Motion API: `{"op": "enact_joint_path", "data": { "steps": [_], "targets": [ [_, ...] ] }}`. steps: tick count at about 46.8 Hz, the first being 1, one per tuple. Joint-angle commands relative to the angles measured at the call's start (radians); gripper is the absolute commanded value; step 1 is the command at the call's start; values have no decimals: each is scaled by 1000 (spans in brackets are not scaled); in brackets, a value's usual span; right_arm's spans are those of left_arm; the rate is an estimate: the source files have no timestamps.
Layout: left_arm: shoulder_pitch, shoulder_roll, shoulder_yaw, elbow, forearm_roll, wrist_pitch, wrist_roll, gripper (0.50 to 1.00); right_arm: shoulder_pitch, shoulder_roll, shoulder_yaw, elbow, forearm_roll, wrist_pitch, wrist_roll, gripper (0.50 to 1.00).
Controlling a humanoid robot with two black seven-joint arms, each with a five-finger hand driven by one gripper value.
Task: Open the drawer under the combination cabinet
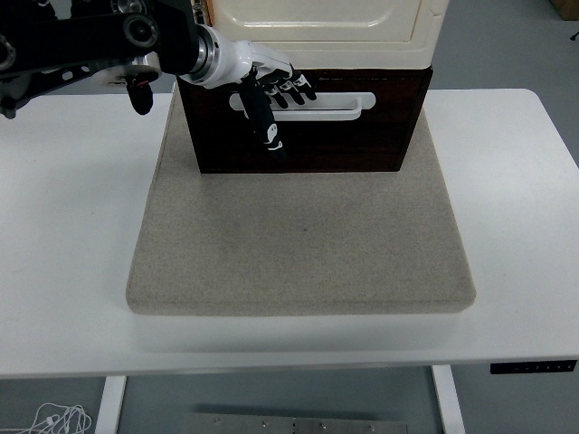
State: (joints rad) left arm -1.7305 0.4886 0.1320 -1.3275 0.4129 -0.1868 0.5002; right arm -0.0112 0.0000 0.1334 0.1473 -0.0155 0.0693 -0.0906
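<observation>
The combination cabinet has a cream upper unit over a dark brown drawer with a white slotted handle. It stands at the back of a grey mat. My left hand, white with black fingers, reaches in from the upper left to the handle's left end. Its fingers are spread and lie at the handle's upper edge, while the thumb points down across the drawer front. No grasp on the handle shows. The drawer front sits flush under the cabinet. The right arm is out of view.
The mat lies on a white table and spreads well in front of the drawer. My left forearm crosses the top left corner above the table. Grey floor shows beyond the table's right side.
</observation>
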Motion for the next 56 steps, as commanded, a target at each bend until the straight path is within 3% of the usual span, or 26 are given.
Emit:
{"op": "enact_joint_path", "data": {
  "steps": [1,24,35,45,56],
  "targets": [
    [2,-5,0,11,4,-10,0,1000,0,0,0,-2,0,0,0,928],
    [20,-53,0,47,9,-22,0,1000,-1,0,0,0,0,0,0,926],
    [19,-51,-2,48,7,-65,0,1000,0,0,0,0,0,0,0,928],
    [9,-50,-19,76,6,-187,-2,1000,0,0,0,0,0,0,0,926],
    [2,-45,-22,82,-3,-255,-2,1000,0,0,0,0,0,1,0,928]
  ]
}}
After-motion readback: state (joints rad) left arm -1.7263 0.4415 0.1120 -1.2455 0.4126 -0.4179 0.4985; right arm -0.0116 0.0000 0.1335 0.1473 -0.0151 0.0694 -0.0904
